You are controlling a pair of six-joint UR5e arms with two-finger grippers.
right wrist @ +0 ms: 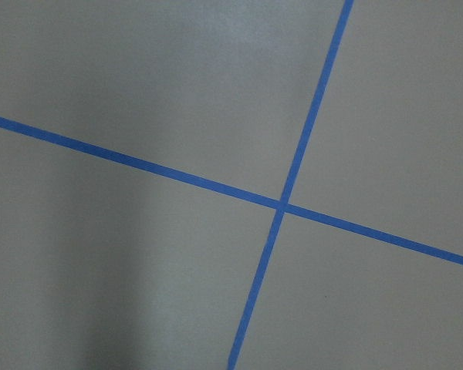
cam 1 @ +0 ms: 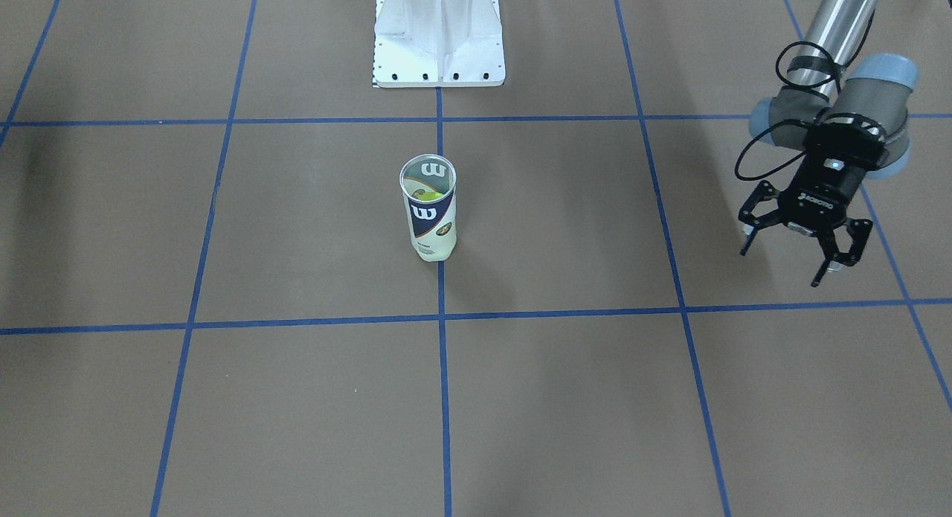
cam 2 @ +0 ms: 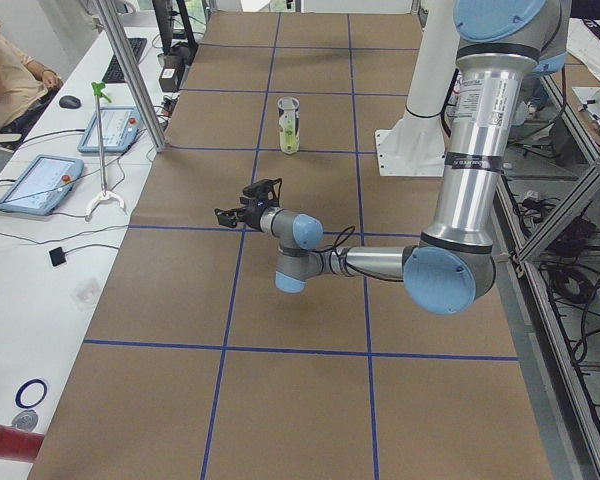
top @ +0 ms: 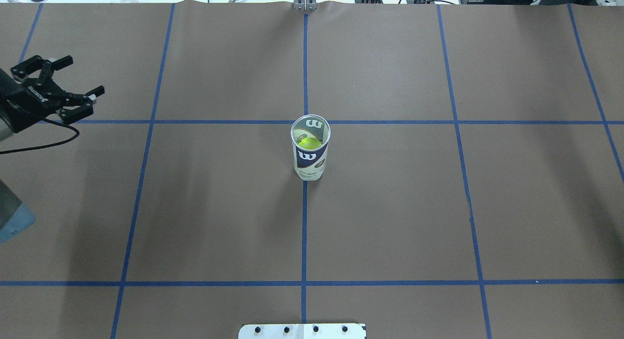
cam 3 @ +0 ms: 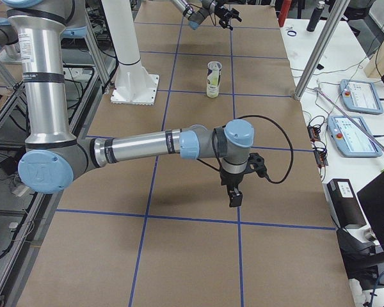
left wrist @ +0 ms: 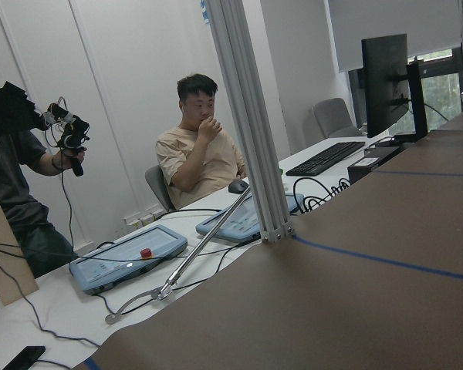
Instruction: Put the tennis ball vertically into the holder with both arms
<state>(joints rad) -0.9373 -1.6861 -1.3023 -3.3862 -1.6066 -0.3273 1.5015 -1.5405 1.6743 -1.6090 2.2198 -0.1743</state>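
Note:
The holder (cam 1: 429,212) stands upright at the table's middle, open end up; it also shows in the overhead view (top: 310,156) and both side views (cam 2: 289,125) (cam 3: 213,78). The tennis ball (top: 309,143) sits inside it, seen through the open top (cam 1: 430,196). My left gripper (top: 84,75) is open and empty, far to the left of the holder, above the table (cam 1: 785,264). My right gripper (cam 3: 233,195) shows only in the exterior right view, low over the table far from the holder; it is open.
The white pedestal base (cam 1: 439,41) stands at the robot's side of the table (top: 302,330). Blue tape lines (right wrist: 282,204) grid the brown table. A side bench with tablets (cam 2: 38,183), an aluminium post (cam 2: 130,75) and seated people (left wrist: 201,150) borders the far edge.

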